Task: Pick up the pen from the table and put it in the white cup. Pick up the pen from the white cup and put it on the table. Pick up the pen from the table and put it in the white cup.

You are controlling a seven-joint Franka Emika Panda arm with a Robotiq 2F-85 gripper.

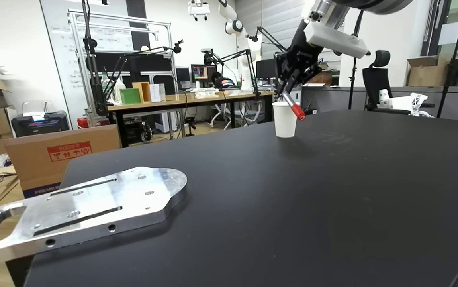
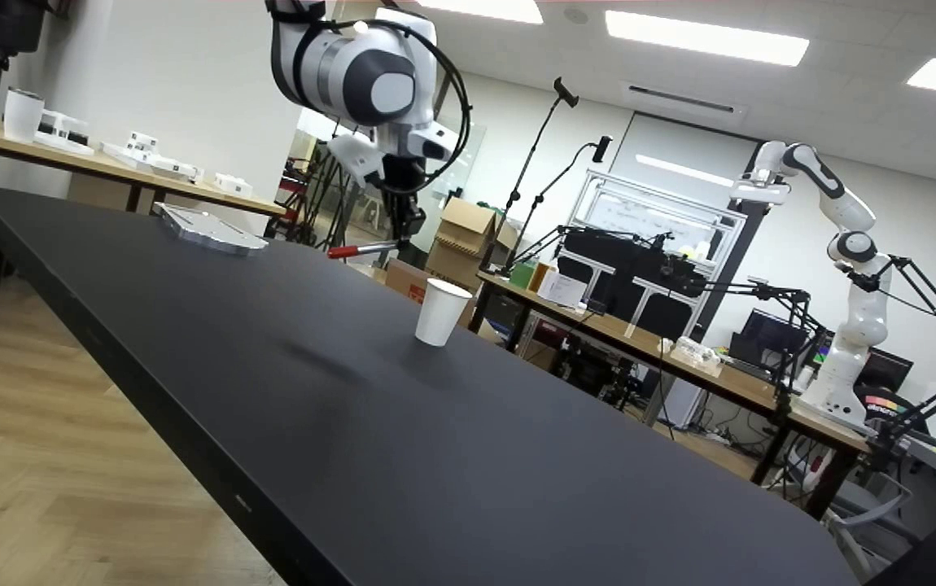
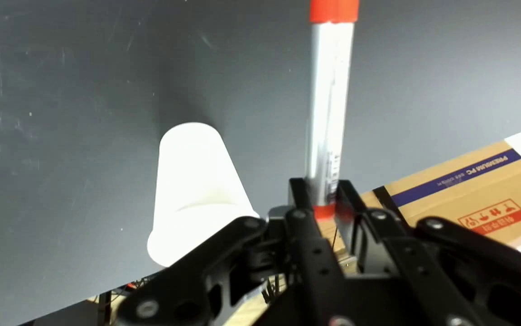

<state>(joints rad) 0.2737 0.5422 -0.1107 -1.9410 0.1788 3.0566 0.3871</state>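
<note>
In an exterior view, well left of the white cup, note a metal plate on the counter, probably parked out of the way. Left of and above the cup, see the pen pinched near its tail by 2 closed jaws, perhaps leaving the capped red end free to enter first. Rightmost, find the cup upright, presumably to receive it.

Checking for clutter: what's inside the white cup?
In the wrist view, only white wall shows inside the white cup; the gripper covers part of the mouth, its bottom unseen.
</note>
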